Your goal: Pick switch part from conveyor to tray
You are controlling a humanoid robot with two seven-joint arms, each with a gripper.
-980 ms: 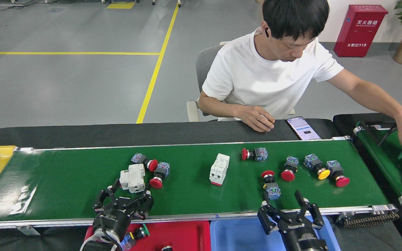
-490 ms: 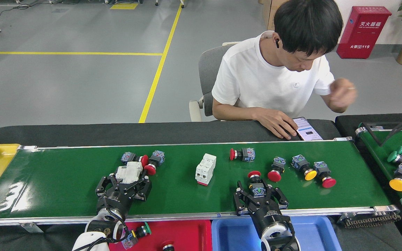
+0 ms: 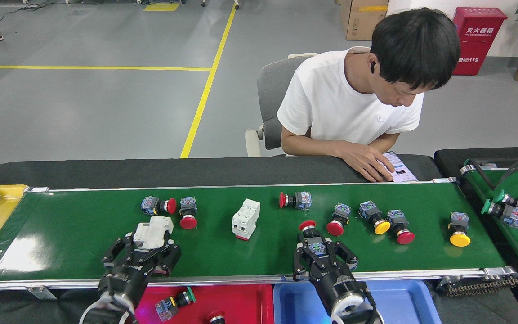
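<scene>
A switch part with a red mushroom cap (image 3: 311, 237) lies on the conveyor (image 3: 79, 234) close to its near rail, right of the belt's middle, and the right gripper (image 3: 318, 252) has its black fingers clamped around the part's blue-grey body. Toward the belt's left end, the left gripper (image 3: 149, 245) has its fingers closed on a white breaker block (image 3: 152, 231), also near the near rail. A second white breaker (image 3: 245, 218) stands mid-belt. More red-capped and yellow-capped switches lie scattered toward the far rail and the right end. Below the near rail sit a red tray (image 3: 236, 301) and a blue tray (image 3: 295, 303). A person (image 3: 353, 103) sits beyond the far rail, one hand on a phone (image 3: 400, 167).
</scene>
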